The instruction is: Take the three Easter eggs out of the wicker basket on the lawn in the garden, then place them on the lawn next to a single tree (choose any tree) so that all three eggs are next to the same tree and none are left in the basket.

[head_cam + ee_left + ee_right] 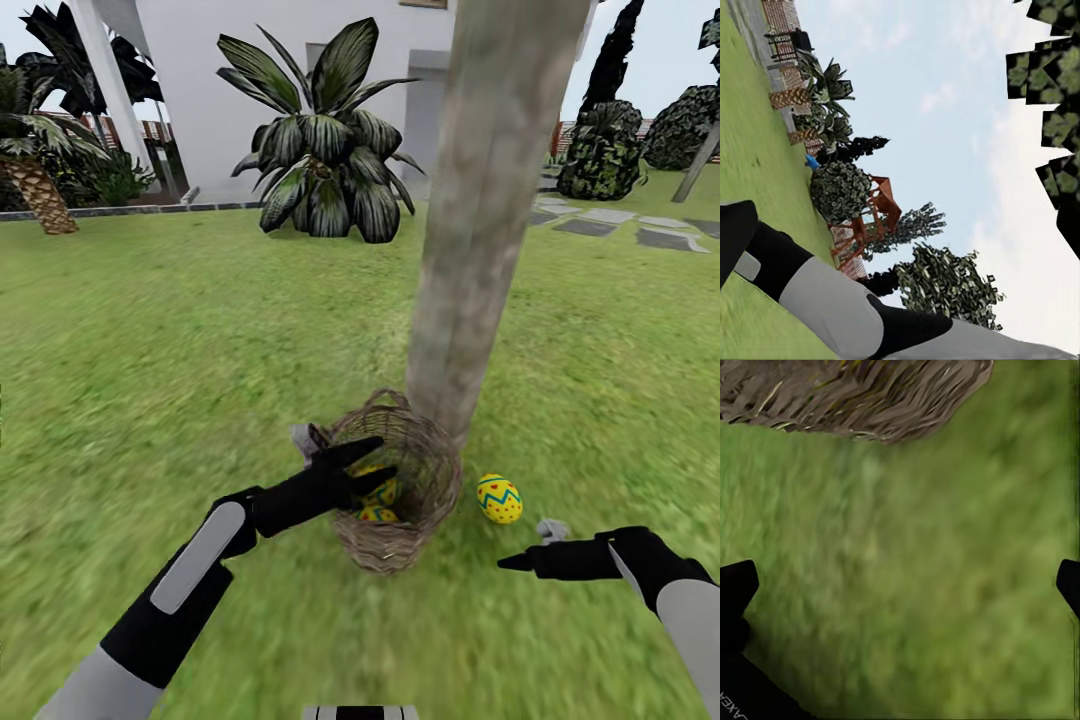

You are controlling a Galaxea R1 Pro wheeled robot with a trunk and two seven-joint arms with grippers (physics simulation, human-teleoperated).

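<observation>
The wicker basket (pixel 420 500) stands on the lawn (pixel 200 350) at the foot of the thick grey-brown tree (pixel 480 250). Two Easter eggs (pixel 378 514) lie inside it, partly hidden by my hand. My left gripper (pixel 383 460) reaches in over the basket's rim with its fingers apart above the upper egg (pixel 380 490). A third egg (pixel 499 499) lies on the grass right of the basket, close to the trunk. Low over the grass in front of that egg, my right gripper (pixel 522 550) is open and holds nothing. The right wrist view shows its fingertips (pixel 739 585) wide apart and the basket's wall (pixel 855 397).
A broad-leaved plant (pixel 325 160) and a white house (pixel 200 60) stand behind the tree. A palm (pixel 40 190) is at far left, with dark bushes (pixel 600 150) and stepping stones (pixel 620 225) at far right. Open grass spreads all around.
</observation>
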